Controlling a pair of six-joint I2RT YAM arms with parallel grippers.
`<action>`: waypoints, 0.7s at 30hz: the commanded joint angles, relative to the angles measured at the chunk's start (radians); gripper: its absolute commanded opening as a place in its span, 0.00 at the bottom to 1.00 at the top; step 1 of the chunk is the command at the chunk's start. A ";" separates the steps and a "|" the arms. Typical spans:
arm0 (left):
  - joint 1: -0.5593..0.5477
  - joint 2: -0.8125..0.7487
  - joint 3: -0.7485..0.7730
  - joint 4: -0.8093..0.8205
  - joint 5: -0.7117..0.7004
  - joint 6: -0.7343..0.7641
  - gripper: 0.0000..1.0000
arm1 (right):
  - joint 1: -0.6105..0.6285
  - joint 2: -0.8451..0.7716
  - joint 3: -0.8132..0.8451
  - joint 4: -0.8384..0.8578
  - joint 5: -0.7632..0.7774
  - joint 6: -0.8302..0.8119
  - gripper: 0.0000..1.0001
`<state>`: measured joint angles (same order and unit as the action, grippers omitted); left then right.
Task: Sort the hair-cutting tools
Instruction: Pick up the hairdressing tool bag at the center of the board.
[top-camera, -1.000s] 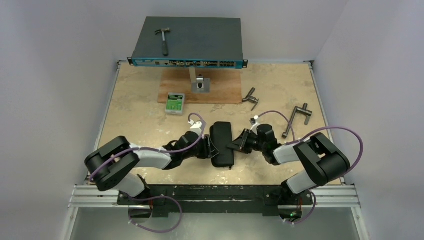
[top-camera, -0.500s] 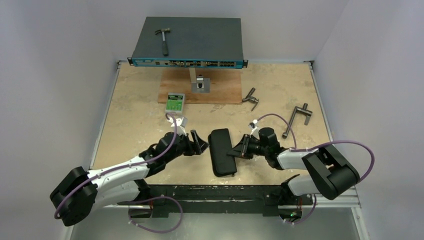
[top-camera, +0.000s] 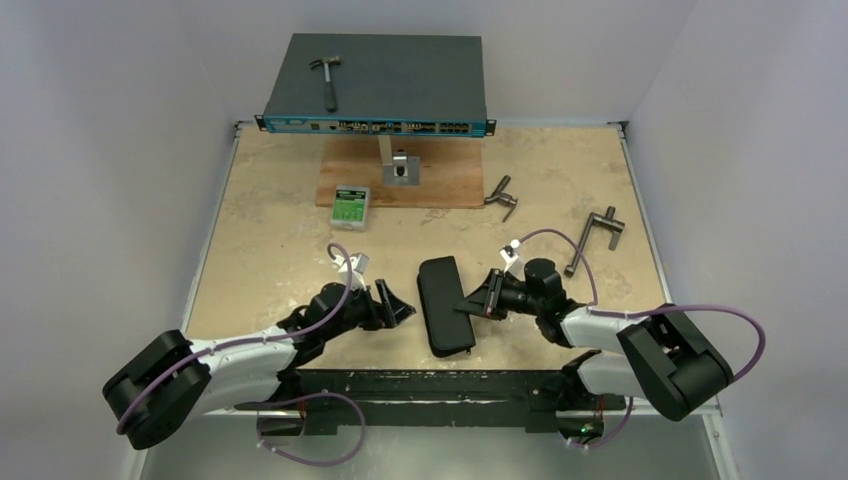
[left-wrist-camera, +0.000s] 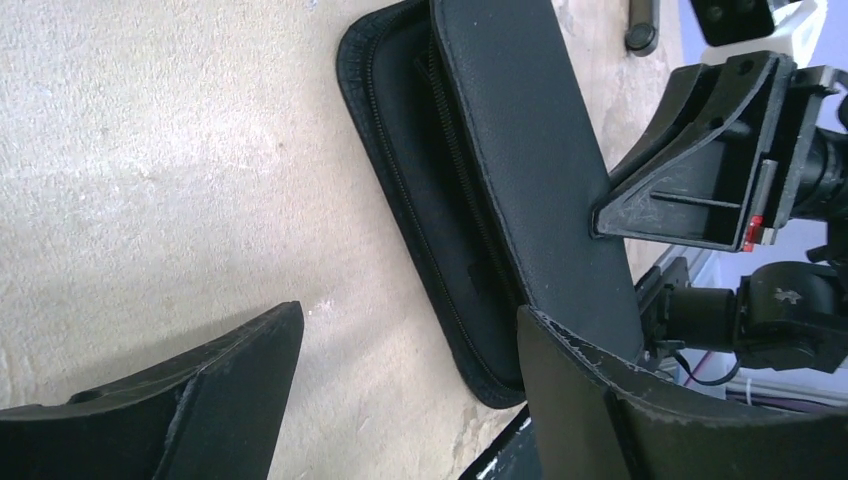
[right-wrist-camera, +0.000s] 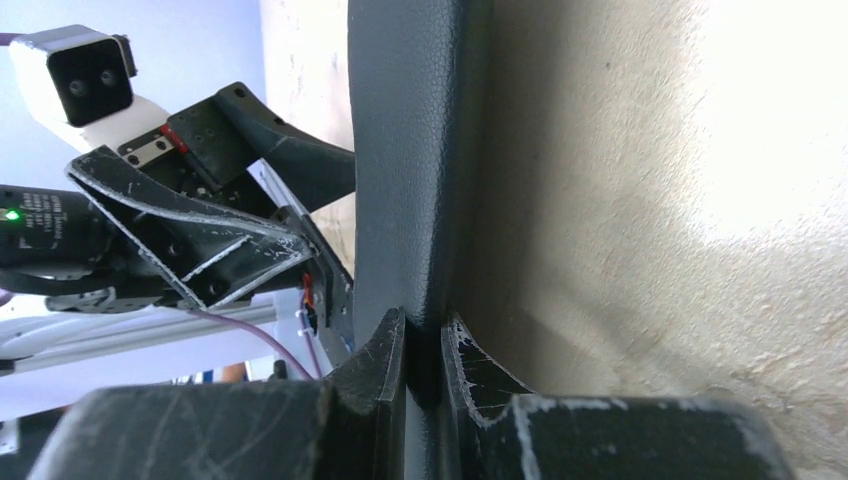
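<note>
Tabletop (top-camera: 270, 250), black case (top-camera: 445, 305) in right claw (top-camera: 466, 306) (left claw (top-camera: 398, 302) agape)

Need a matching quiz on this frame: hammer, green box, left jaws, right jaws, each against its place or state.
1 hammer
2 green box
3 left jaws
4 right jaws

A shut on the black case
B on top of the network switch
C open, left of the case
D at the wooden board corner

Pairs: 1-B, 2-D, 3-C, 4-A

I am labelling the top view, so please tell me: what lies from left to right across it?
Hammer, green box, left tool, black case, smaller T-handle tool, larger T-handle tool.
</note>
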<state>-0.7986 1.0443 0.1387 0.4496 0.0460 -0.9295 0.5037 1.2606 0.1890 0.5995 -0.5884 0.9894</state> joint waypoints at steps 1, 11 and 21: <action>0.007 -0.031 -0.052 0.223 0.017 -0.034 0.78 | 0.001 -0.017 -0.019 0.149 -0.060 0.076 0.00; 0.007 -0.110 -0.082 0.250 -0.012 -0.022 0.79 | -0.017 -0.031 -0.040 0.247 -0.086 0.150 0.00; 0.007 -0.152 -0.090 0.267 -0.004 -0.022 0.79 | -0.038 -0.062 -0.054 0.326 -0.111 0.216 0.00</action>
<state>-0.7986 0.9314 0.0666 0.6449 0.0456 -0.9508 0.4774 1.2388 0.1379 0.7849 -0.6518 1.1538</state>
